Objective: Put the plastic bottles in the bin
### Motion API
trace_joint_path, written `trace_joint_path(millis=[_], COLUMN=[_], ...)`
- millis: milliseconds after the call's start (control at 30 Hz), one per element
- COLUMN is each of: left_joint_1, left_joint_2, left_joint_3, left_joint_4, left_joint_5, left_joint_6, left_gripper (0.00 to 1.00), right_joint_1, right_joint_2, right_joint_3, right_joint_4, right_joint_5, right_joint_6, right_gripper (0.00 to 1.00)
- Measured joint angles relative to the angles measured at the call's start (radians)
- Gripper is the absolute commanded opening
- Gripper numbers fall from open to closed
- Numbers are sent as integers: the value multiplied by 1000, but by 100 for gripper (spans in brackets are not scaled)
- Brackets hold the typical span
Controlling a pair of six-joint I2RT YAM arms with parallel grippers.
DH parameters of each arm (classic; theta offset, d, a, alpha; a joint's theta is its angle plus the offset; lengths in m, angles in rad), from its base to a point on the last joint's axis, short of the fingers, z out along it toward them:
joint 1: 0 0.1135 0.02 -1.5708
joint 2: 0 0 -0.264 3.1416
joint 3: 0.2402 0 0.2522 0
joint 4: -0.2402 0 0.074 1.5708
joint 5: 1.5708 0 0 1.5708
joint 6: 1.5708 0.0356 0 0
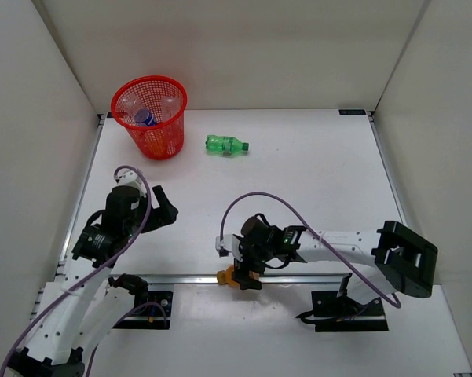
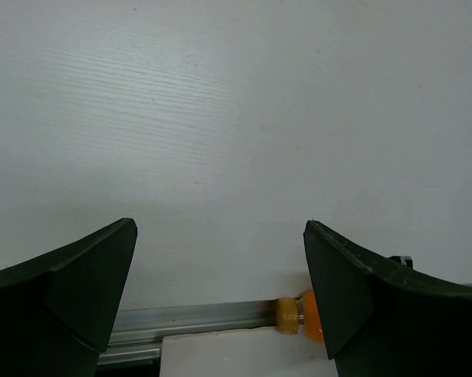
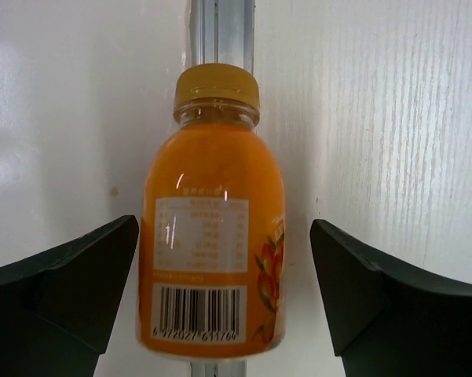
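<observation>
Orange bottle (image 3: 214, 212) at worktop (image 1: 314, 181) near edge, framed by wide-open right tool (image 3: 224, 232); grasp pending, needing descent and closure; left tool (image 2: 218, 228) open.

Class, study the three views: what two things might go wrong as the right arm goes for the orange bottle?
1. The orange bottle lies on its side along the metal rail, framed by the open right gripper, not yet held; an uneven close may roll it away.
2. The bin stands far off at the back left, so a weak grip may drop the bottle on the long carry.
</observation>
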Motion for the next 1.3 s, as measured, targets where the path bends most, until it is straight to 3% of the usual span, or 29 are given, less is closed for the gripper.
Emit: trace_joint_path(millis=[67, 100, 133, 233, 433, 633, 933, 1300], left_joint_1=[5, 5, 5, 5, -7, -67, -136, -196], left_joint_2=[-14, -20, -24, -24, -9, -36, 43, 209], left_joint_3=[2, 6, 9, 24, 27, -116, -153, -143], left_joint_4=[-19, -31, -38, -55, -13, 254, 497, 718], left_joint_5=[-1, -3, -5, -5, 98, 237, 155, 59], left_joint_6=[0, 0, 0, 0, -11, -181, -311, -340], left_gripper=[99, 99, 99, 99, 99, 99, 99, 98], right_joint_1=[3, 3, 3, 6, -8, -126, -245, -292], right_joint_2=[31, 45, 54, 56, 25, -62, -47, 72], right_joint_3=[19, 26, 30, 31, 58, 121, 308, 337], right_joint_4=[-3, -6, -8, -25, -48, 45, 179, 326], right_joint_5=[-1, -2, -4, 4, 50, 82, 49, -60], right_joint_6=[-11, -18, -23, -25, -8, 143, 351, 525], right_gripper=[78, 68, 52, 33, 27, 27, 28, 29])
